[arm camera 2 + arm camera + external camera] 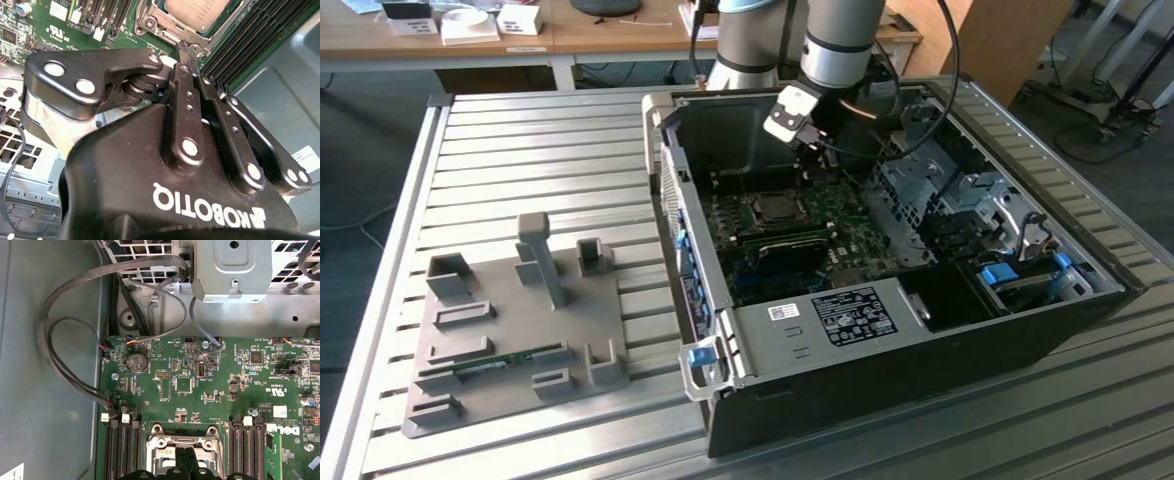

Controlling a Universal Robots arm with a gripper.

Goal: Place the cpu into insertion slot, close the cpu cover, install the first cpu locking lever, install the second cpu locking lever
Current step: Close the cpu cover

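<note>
Hovering end effector [184, 50], pressed together, beside cpu cover [159, 21] apparently lying shut over seated cpu [196, 7]; locking levers judged outstanding.

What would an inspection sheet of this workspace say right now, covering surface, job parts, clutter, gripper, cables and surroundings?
Surface: ribbed metal table bearing an open computer case lying on its side.
Job's things: cpu seated on the green motherboard, silver top up; cpu cover appears to lie flat around it; lever state cannot be told.
Clutter: grey fixture tray beside the case, holding a memory stick.
Gripper: gripper has its fingers together, tips close to the cover's corner; they pinch nothing.
Cables: dark cables loop down to connectors at the motherboard's edge.
Surroundings: wooden desk behind the table.
</note>
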